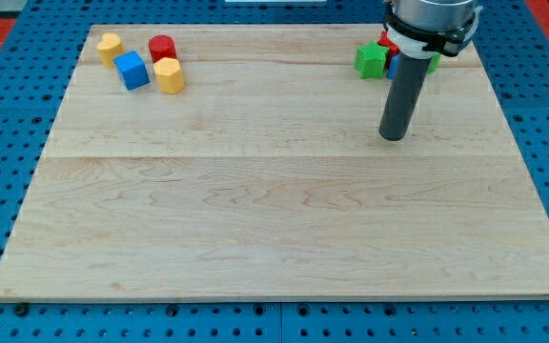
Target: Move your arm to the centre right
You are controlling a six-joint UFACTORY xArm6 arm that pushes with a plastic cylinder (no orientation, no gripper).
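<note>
The pale wooden board (284, 238) lies bare at the view's bottom, and above it the arm's dark rod stands with my tip (392, 137) set down right of centre, free of any block, having no jaws to part or close. A careless sweep could catch the green block (371, 60) just above it. Behind the rod, red and blue pieces are too hidden to name; a yellow heart (111, 46), blue cube (132, 70), red cylinder (162, 48) and yellow block (169, 75) sit well apart.

Your arm comes in from the board's top right corner; rod hangs approx. vertical, my tip (392, 136) down on the surface, right of centre, nearer top edge.
</note>
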